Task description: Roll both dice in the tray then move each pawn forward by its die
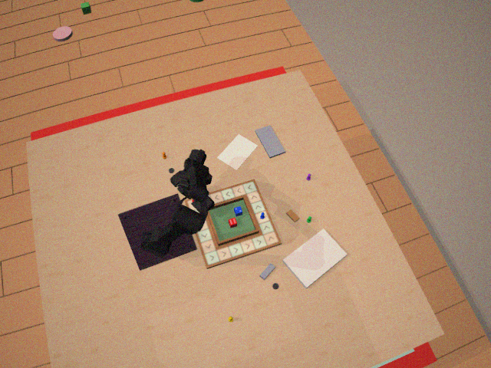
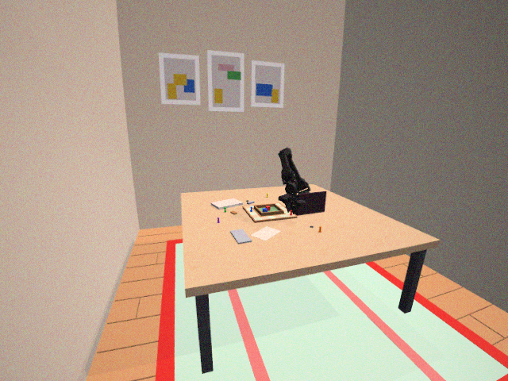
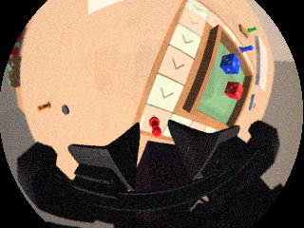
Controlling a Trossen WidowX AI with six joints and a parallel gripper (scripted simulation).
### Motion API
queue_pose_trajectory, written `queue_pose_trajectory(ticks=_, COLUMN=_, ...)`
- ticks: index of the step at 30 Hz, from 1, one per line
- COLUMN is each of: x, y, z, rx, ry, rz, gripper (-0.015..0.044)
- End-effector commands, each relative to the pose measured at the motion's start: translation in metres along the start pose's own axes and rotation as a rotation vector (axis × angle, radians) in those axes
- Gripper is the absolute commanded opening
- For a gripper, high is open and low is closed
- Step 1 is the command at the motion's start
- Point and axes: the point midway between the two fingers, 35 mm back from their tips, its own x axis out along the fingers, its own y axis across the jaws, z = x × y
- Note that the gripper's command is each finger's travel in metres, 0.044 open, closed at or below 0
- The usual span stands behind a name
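My gripper (image 3: pixel 154 123) is open and empty, its fingertips on either side of the red pawn (image 3: pixel 156 131) (image 2: pixel 291 213) in the wrist view; exact height is unclear. The red pawn stands on a corner square of the board (image 1: pixel 235 250) (image 3: pixel 182 42), largely hidden by the arm in the top view. The red die (image 1: pixel 232 222) (image 3: pixel 234 90) and blue die (image 1: pixel 238 210) (image 3: pixel 230 64) rest in the green tray (image 1: pixel 245 229) (image 3: pixel 213 104). The red die's upper face shows two light rows; the blue die's number is unclear. The blue pawn (image 1: pixel 262 215) (image 2: pixel 251 209) stands on the opposite side track.
A dark upright panel (image 2: pixel 313 202) stands beside the arm and board. An orange pawn (image 1: pixel 164 156) (image 3: pixel 44 105) and dark disc (image 1: pixel 171 170) (image 3: pixel 66 109) lie beyond the arm. A brown block (image 1: pixel 292 215), green pawn (image 1: pixel 309 219) and purple pawn (image 1: pixel 308 176) are beyond the blue pawn's side.
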Motion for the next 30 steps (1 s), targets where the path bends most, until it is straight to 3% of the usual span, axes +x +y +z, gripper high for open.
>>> queue_pose_trajectory(ticks=1, x=0.005, y=-0.001, z=-0.002, rx=-0.006, ry=0.006, rz=-0.006, gripper=0.0147)
queue_pose_trajectory(ticks=5, x=0.005, y=-0.001, z=-0.002, rx=-0.006, ry=0.006, rz=-0.006, gripper=0.0043)
queue_pose_trajectory(ticks=11, x=0.005, y=-0.001, z=-0.002, rx=-0.006, ry=0.006, rz=-0.006, gripper=0.0003)
queue_pose_trajectory(ticks=16, x=0.001, y=-0.001, z=-0.001, rx=-0.006, ry=0.005, rz=-0.006, gripper=0.0)
queue_pose_trajectory(ticks=30, x=-0.078, y=0.004, z=0.006, rx=-0.007, ry=0.004, rz=0.0, gripper=0.0)
